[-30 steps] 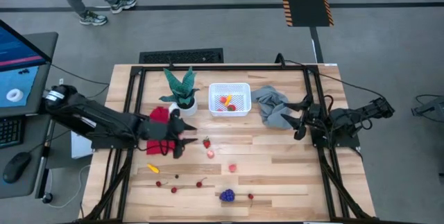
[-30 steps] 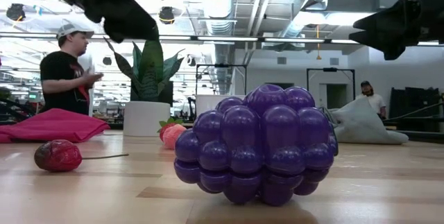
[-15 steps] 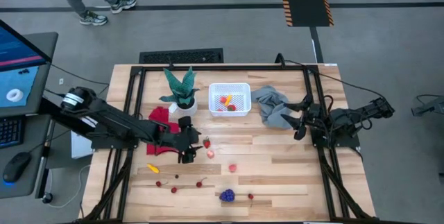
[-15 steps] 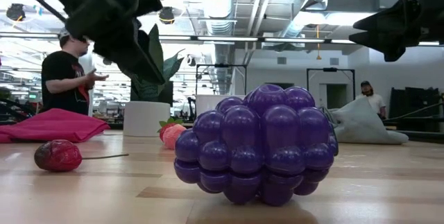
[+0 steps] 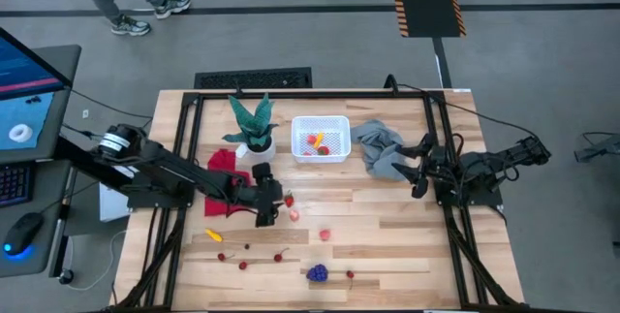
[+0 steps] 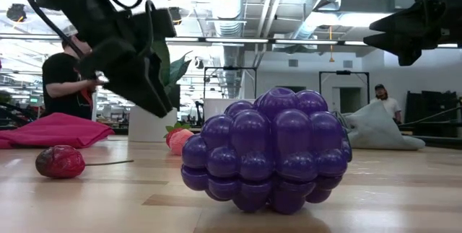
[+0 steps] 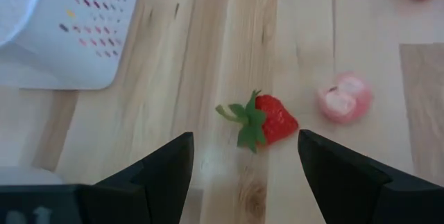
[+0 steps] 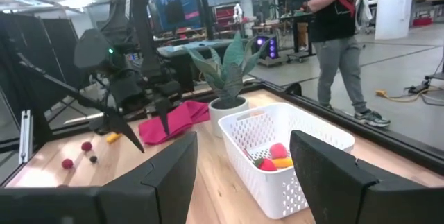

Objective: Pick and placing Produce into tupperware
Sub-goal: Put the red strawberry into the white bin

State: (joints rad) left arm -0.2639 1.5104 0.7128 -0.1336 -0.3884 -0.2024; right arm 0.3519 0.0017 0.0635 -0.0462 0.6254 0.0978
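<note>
My left gripper [image 5: 275, 203] [image 7: 244, 160] is open above a red strawberry [image 7: 269, 121] [image 5: 288, 200] that lies on its side on the wood; its fingers stand on either side of the berry, clear of it. A pink ball [image 7: 345, 98] [image 5: 294, 214] lies beside it. More produce rests on the near table: another pink piece [image 5: 325, 234], a yellow piece [image 5: 213, 235], cherries [image 5: 242, 264] and the purple grape bunch [image 5: 317, 273] [image 6: 267, 151]. The white tupperware [image 5: 321, 139] [image 8: 277, 151] holds a few pieces. My right gripper [image 5: 419, 167] [image 8: 243, 165] is open and waits by the right edge.
A potted plant [image 5: 254, 125] stands left of the tupperware, with a red cloth [image 5: 221, 179] under the left arm. A grey cloth [image 5: 380, 150] lies right of the tupperware. People stand in the room beyond the table. Bare wood lies between the scattered pieces.
My left gripper has come lower toward the table. Its fingers stay apart. The produce has not moved.
</note>
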